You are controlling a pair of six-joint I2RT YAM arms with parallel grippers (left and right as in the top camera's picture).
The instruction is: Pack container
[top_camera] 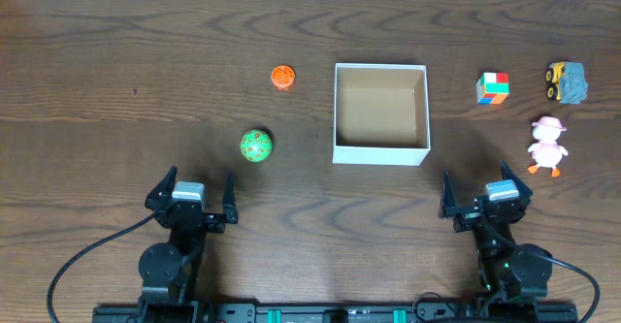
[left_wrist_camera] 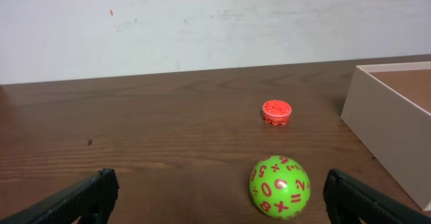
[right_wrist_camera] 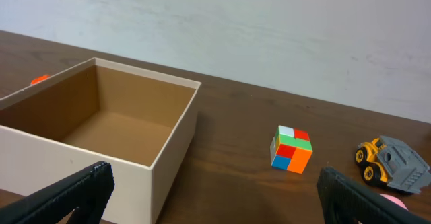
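Brown-floored and white-walled, the box [top_camera: 380, 154] is sitting empty at the middle of the wooden table [top_camera: 97, 71], so by the look of it the packing is not yet begun. Five toys are lying outside it: a green ball [top_camera: 256, 146] and an orange disc [top_camera: 282, 77] on its left, and a coloured cube [top_camera: 493, 87], a toy truck [top_camera: 566, 82] and a duck [top_camera: 548, 145] well apart on its right. The left gripper [top_camera: 197, 189] and right gripper [top_camera: 485, 195] are hovering near the front edge, fingers spread wide and gripping nothing. The box is facing mouth-up, its walls running square with the table edges. Being square, it is showing no long axis.
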